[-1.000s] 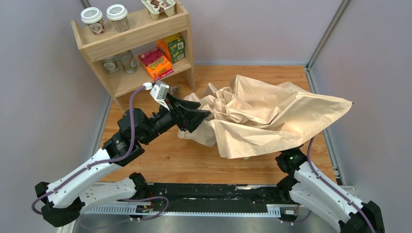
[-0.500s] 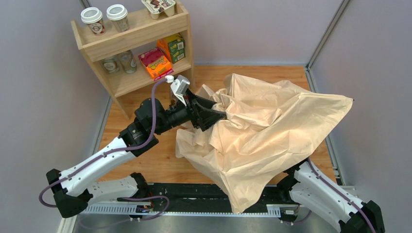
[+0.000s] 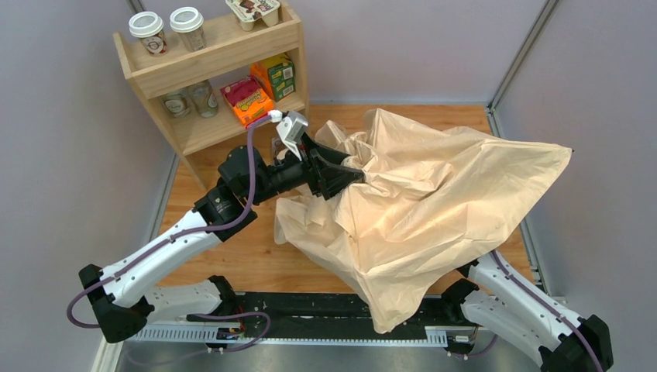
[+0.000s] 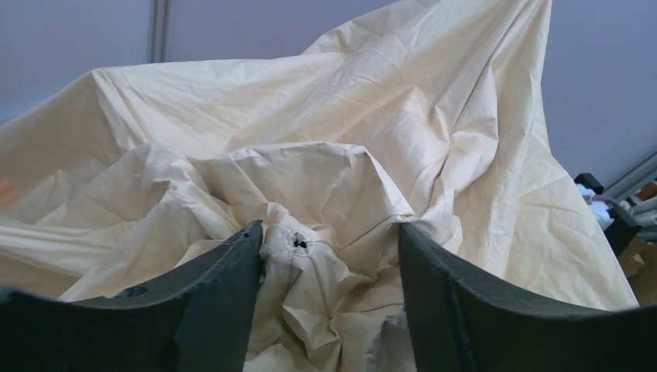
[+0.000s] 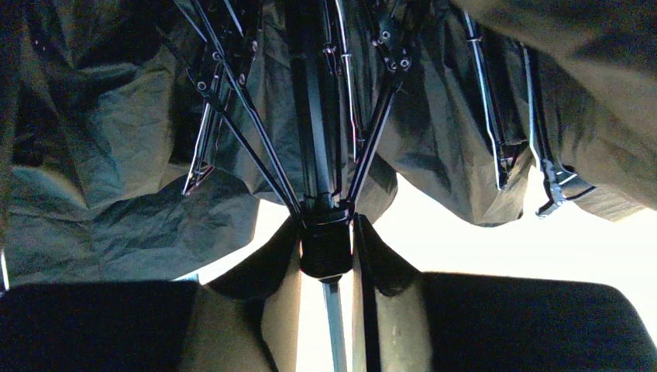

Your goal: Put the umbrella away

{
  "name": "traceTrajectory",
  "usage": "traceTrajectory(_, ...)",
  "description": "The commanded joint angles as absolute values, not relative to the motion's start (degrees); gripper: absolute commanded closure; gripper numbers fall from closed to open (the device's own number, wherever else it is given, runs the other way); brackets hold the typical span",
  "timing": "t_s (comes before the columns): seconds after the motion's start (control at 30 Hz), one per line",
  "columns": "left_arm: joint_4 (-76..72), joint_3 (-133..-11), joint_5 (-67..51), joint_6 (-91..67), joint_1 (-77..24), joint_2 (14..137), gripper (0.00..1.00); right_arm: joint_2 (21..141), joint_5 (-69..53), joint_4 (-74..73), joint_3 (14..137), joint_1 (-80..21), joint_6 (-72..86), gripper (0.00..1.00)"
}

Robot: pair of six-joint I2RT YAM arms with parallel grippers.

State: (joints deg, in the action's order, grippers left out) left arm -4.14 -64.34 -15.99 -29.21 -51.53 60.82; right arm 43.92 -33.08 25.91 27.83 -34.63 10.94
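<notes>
The umbrella [image 3: 442,194] is half collapsed, its crumpled beige canopy raised over the right half of the table and draping past the near edge. My left gripper [image 3: 350,172] is open at the canopy's bunched crown. In the left wrist view the left gripper [image 4: 329,236] has one jaw on each side of the crown [image 4: 310,256]; the left finger touches the fabric. From below, my right gripper [image 5: 329,226] is shut on the black runner [image 5: 325,256] on the thin shaft [image 5: 335,325], with ribs [image 5: 240,101] fanning out above. The canopy hides the right gripper in the top view.
A wooden shelf [image 3: 232,46] stands at the back left, close behind my left wrist, with paper cups [image 3: 147,32], glasses and snack boxes [image 3: 248,101]. Grey walls close in the table on three sides. My right arm [image 3: 515,298] rises from the near right corner under the canopy.
The canopy swung toward the near edge, now hanging over the base rail. My left gripper moved right and farther back to the crown. The right gripper's grip is unchanged.
</notes>
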Motion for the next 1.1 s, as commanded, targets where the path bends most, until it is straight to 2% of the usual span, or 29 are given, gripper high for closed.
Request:
traceTrajectory(0.0,-0.9,-68.4,-23.4,-27.3,-53.0,64.2,0.39,43.9,-27.6,26.5,34.5,-34.8,14.9,1.0)
traceTrajectory(0.03,1.7,-69.3,-23.8,-27.0,-52.7,66.2,0.62,43.9,-27.6,26.4,35.1,-34.8,15.2,1.0)
traceTrajectory(0.07,2.9,-71.9,-24.2,-26.5,-52.6,67.1,0.75,43.9,-27.3,25.8,35.4,-34.7,15.6,1.0)
traceTrajectory(0.1,4.8,-72.9,-24.3,-26.4,-52.0,68.4,0.96,44.0,-27.2,25.1,35.9,-34.8,15.7,1.0)
traceTrajectory(0.13,4.9,-73.9,-24.6,-26.7,-51.5,68.6,1.0,44.1,-26.7,24.3,36.5,-34.8,15.8,1.0)
traceTrajectory(0.3,-3.0,-71.4,-26.8,-31.8,-46.6,67.2,1.0,43.7,-22.8,20.0,37.7,-34.7,15.6,1.0)
traceTrajectory(0.37,-1.2,-72.2,-27.2,-32.2,-45.2,66.7,1.0,43.3,-19.8,19.3,38.1,-34.7,17.0,1.0)
traceTrajectory(0.43,3.3,-72.9,-26.7,-32.1,-43.5,65.9,0.71,43.4,-17.0,17.5,38.9,-34.8,18.1,1.0)
traceTrajectory(0.47,4.8,-72.9,-26.1,-32.1,-42.2,65.3,0.52,43.4,-16.2,16.2,39.6,-34.7,18.0,1.0)
traceTrajectory(0.5,5.2,-71.9,-25.8,-32.1,-41.6,63.4,0.44,43.4,-15.6,15.4,39.9,-34.7,17.7,1.0)
traceTrajectory(0.53,5.4,-71.4,-24.8,-31.9,-40.7,62.2,0.29,43.4,-15.5,14.9,39.8,-34.7,17.2,1.0)
traceTrajectory(0.7,10.4,-69.4,-15.6,-30.0,-39.6,53.1,0.28,42.5,-14.2,17.0,36.9,-34.6,14.4,1.0)
traceTrajectory(0.83,14.2,-69.4,-13.5,-32.1,-39.6,49.3,0.27,43.7,-13.3,18.1,36.3,-34.5,13.4,1.0)
traceTrajectory(0.93,12.7,-66.8,-19.5,-34.2,-39.6,49.0,0.27,44.3,-14.4,21.3,34.8,-34.5,11.3,1.0)
traceTrajectory(1.07,8.1,-65.1,-28.3,-36.8,-39.6,52.3,0.26,45.1,-22.9,30.8,30.7,-34.6,6.4,1.0)
